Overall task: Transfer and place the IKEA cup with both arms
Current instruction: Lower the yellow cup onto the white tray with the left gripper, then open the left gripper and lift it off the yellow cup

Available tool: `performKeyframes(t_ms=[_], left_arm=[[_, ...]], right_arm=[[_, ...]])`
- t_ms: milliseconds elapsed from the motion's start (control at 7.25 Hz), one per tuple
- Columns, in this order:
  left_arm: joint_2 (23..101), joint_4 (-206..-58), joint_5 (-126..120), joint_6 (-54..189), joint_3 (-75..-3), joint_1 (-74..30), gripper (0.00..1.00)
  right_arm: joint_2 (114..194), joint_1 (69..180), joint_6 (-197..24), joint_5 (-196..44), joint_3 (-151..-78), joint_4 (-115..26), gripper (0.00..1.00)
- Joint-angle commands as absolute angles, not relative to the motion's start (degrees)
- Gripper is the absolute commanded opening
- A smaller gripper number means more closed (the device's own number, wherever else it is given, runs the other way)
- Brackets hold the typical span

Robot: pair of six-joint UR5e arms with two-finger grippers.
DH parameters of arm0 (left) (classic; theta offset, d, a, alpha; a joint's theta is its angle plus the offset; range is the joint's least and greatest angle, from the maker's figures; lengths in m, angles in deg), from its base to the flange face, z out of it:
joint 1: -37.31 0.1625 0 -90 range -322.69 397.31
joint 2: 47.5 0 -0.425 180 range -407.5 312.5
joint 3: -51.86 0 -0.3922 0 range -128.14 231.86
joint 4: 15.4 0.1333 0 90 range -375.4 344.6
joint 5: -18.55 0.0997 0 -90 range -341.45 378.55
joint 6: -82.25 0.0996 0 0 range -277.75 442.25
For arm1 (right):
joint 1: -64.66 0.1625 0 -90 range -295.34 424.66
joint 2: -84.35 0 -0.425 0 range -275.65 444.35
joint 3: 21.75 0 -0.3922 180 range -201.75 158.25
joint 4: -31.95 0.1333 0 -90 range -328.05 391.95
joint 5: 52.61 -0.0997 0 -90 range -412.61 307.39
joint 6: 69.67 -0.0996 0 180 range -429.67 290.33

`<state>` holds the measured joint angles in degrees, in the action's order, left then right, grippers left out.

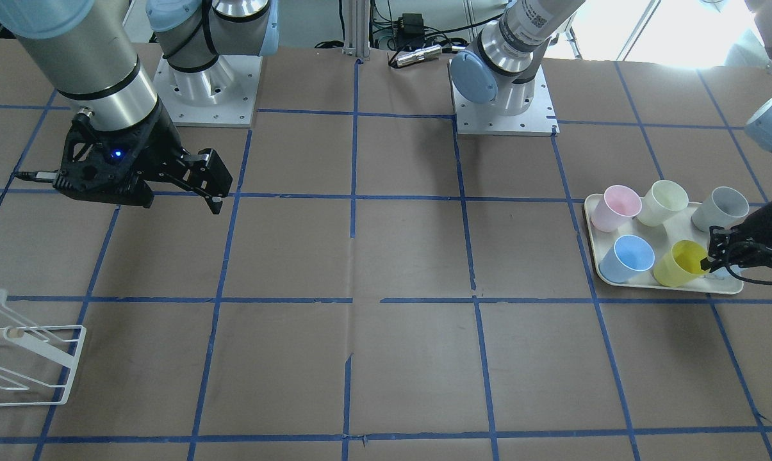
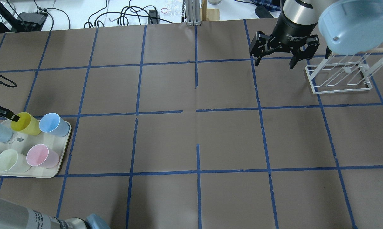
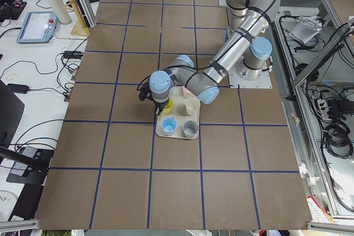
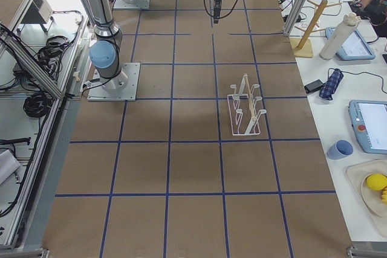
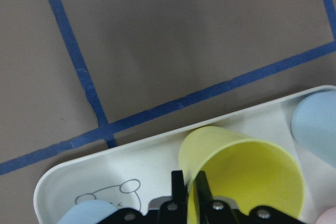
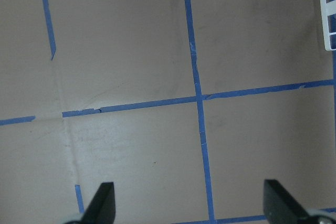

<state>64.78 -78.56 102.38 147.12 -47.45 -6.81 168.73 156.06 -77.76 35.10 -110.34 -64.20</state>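
We found the left pincer at the IKEA cup, which stood in the tray at the bench's left end, between 2 light-blue cups. The pincer's 2 fingers stood close together with the cup's wall between them, 1 inside the mouth and 1 outside, so we judged it closed on the rim. The right pincer hung wide open over the bench, well apart from the tray and just beside the white rack, holding nothing.

We took the step in hand to be letting go of the cup in the tray. To do it well, we thought the opened pincer should go straight up until the fingers cleared the cup's rim and both neighbours, since a sideways pull could knock them. A pinch on a thin, tapered wall seemed likely to let the cup swing, so a slow release looked wise.
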Motion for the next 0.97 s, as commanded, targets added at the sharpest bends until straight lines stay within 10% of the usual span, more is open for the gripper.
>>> performKeyframes(t_ms=[0,828], left_arm=[[64.39,-79.2,102.31,145.45,-47.19,-6.99,0.87],[53.96,-90.16,102.67,132.12,-44.74,-15.75,0.97]], right_arm=[[168.73,156.06,-77.76,35.1,-110.34,-64.2,1.0],[168.73,155.97,-77.76,35.1,-110.25,-64.2,1.0]])
